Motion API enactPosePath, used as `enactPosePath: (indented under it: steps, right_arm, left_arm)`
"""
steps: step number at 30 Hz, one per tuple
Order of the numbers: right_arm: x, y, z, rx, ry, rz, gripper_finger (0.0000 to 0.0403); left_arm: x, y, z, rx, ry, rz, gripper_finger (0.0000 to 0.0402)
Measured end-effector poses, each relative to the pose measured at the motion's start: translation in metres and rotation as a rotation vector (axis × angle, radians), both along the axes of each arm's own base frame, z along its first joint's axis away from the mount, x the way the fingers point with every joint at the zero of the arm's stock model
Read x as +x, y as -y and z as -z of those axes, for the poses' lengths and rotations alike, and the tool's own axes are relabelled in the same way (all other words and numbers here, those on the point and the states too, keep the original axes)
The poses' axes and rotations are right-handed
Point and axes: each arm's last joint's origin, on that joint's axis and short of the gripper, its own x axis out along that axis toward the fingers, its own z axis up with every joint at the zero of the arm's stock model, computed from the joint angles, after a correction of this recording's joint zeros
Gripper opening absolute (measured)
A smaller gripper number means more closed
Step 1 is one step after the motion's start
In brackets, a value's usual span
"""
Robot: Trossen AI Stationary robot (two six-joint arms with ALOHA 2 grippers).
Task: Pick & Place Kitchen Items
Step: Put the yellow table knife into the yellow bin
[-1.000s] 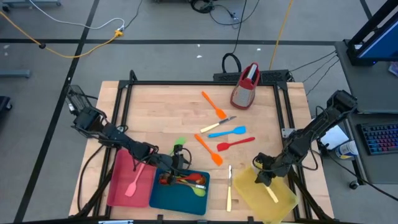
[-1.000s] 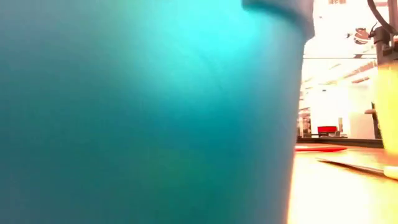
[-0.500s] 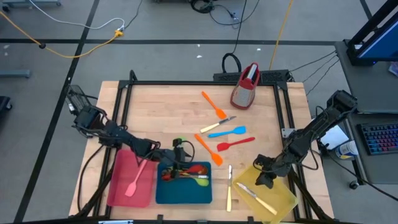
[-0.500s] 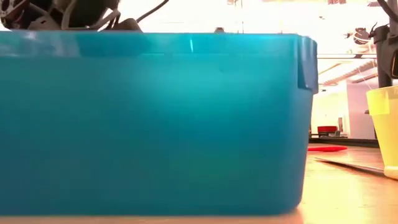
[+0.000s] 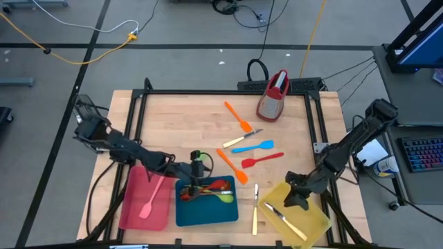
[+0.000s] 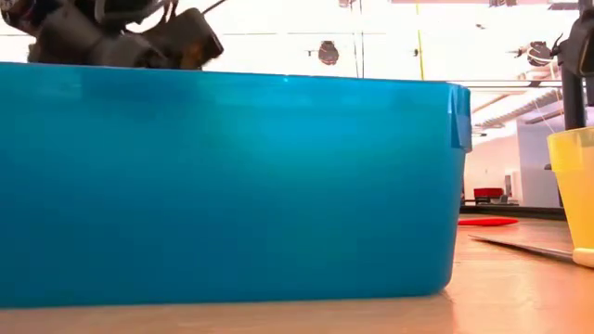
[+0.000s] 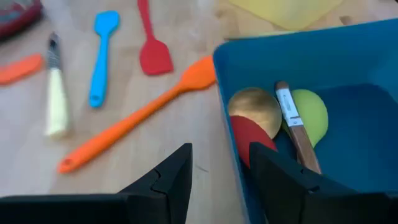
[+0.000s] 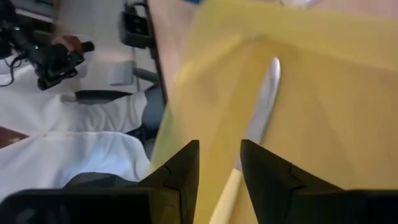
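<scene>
Blue tray (image 5: 206, 211) just shifted toward 3 o'clock, left tool (image 5: 196, 168) open-empty at its rim; right tool (image 5: 294, 199) part-open, empty over yellow tray (image 5: 315, 223).

Left arm reaches low across the counter's near side, its gripper (image 5: 199, 168) with fingers parted, holding nothing; right arm folds down, its gripper (image 5: 293, 198) likewise parted and unloaded

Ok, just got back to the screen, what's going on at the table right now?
Utensils are being sorted into trays. The left gripper straddles the wall of the blue tray, which holds spoons. The right gripper sits at the yellow tray, where a cream knife lies. Orange, blue and red spatulas remain on the table.
</scene>
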Motion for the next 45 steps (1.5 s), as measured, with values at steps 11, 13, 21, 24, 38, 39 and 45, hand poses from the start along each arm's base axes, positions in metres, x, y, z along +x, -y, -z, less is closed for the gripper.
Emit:
enactPosePath:
  steps: [11,13,21,24,38,39,45]
  right_arm:
    - [0.014,0.026,-0.013,-0.210,0.258,-0.001,0.0114]
    - [0.018,0.034,-0.015,-0.311,0.323,0.009,0.0114]
    - [0.029,0.060,-0.019,-0.625,0.472,-0.037,0.0114]
    - [0.033,0.069,-0.019,-0.761,0.492,-0.028,0.0114]
    - [0.045,0.109,-0.012,-1.116,0.374,0.095,0.0114]
    - [0.047,0.112,-0.010,-1.118,0.356,0.103,0.0114]
    - [0.053,0.121,-0.002,-1.147,0.297,0.119,0.0114]
  left_arm:
    - [-0.021,-0.025,-0.062,0.079,0.153,-0.088,0.0161]
    - [-0.020,-0.034,-0.064,0.058,0.165,-0.130,0.0161]
    - [-0.013,-0.063,-0.059,-0.104,0.129,-0.136,0.0161]
    - [-0.011,-0.070,-0.064,-0.112,0.176,-0.159,0.0161]
    - [0.006,-0.086,-0.072,-0.194,0.377,-0.035,0.0161]
    - [0.010,-0.086,-0.071,-0.202,0.392,-0.014,0.0161]
    - [0.045,-0.095,-0.062,-0.201,0.339,-0.021,0.0161]
